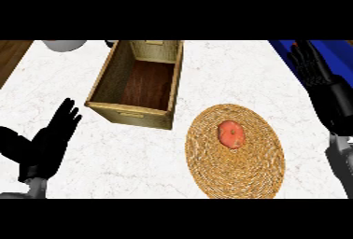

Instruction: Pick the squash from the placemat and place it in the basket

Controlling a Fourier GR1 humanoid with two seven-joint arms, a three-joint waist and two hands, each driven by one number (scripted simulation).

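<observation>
Head view — placemat on white marble counter, perhaps wood floor left.

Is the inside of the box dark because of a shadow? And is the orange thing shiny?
Head view: the basket has a dark brown floor, and its inner walls look dimmer than its rim, so it is partly shade; head view: the squash shows only a small paler spot, no strong glare; head view: the white counter is evenly lit, with hardly any shadow around the placemat.
</observation>
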